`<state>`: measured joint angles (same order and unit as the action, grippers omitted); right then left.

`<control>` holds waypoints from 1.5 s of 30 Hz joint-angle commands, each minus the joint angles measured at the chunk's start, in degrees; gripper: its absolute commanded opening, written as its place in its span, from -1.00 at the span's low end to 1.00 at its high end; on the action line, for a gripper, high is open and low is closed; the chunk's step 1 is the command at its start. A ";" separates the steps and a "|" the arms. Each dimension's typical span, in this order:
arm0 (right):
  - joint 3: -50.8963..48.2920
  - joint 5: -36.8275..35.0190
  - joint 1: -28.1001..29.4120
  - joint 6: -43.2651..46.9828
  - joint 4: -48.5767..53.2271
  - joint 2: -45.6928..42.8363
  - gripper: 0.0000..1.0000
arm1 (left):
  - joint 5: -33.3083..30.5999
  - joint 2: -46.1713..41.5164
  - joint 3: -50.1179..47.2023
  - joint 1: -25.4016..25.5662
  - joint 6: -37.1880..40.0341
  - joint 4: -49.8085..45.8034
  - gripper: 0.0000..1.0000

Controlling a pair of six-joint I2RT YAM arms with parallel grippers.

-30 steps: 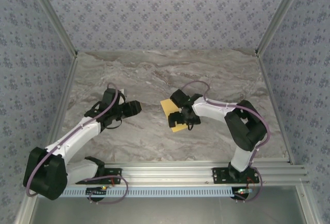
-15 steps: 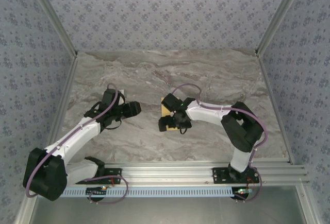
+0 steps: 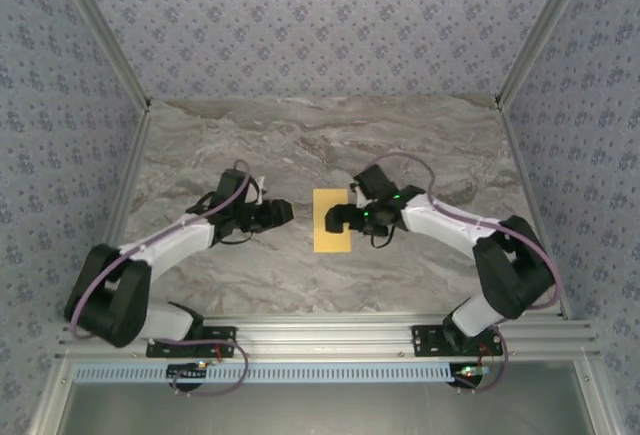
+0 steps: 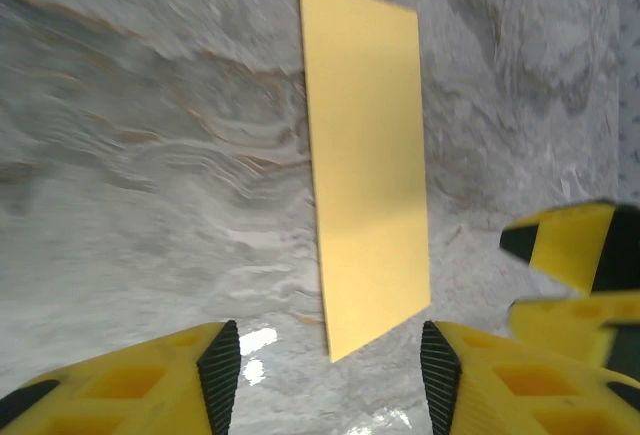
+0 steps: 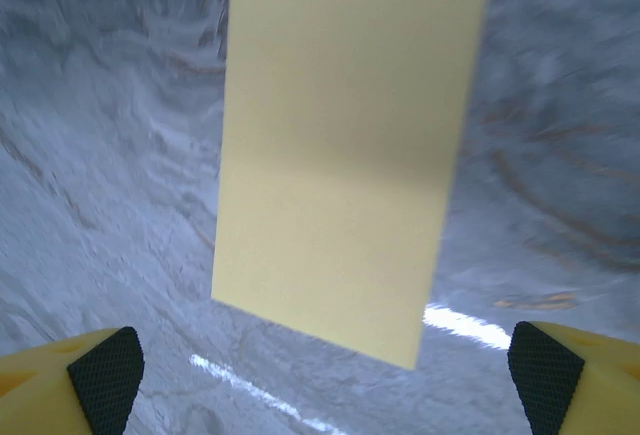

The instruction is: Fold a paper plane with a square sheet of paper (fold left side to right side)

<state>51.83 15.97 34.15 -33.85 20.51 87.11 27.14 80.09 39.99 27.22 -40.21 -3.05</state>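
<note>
Both reaching inward low, left claw [image 3: 284,213] and right claw [image 3: 333,218] stand open at the sheet [image 3: 330,241].

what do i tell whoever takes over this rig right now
Left end effector: open, holding nothing, just left of the paper and pointing at it.
Right end effector: open wide, holding nothing, at the paper's right edge.
Square sheet of paper: flat on the table between the two arms, a narrow upright rectangle.
Done: the left-to-right half fold looks made, judging by that shape.
Left: every later fold; there is no pointed tip or dart shape yet.
</note>
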 commanded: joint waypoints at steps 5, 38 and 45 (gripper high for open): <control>-9.49 9.56 -7.69 -3.53 -8.99 -4.27 0.96 | 2.50 15.06 13.13 5.76 -0.81 5.31 -0.08; -5.28 17.07 -10.28 -8.68 -15.70 5.53 0.30 | -4.06 31.00 20.21 7.69 1.99 -0.73 -0.27; -0.19 16.81 -9.94 -9.33 -15.81 11.84 0.19 | -4.01 31.00 20.50 7.93 1.97 -0.82 -0.27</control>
<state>48.95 32.40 23.77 -42.09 4.80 97.06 23.53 110.48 62.04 33.91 -39.00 -0.82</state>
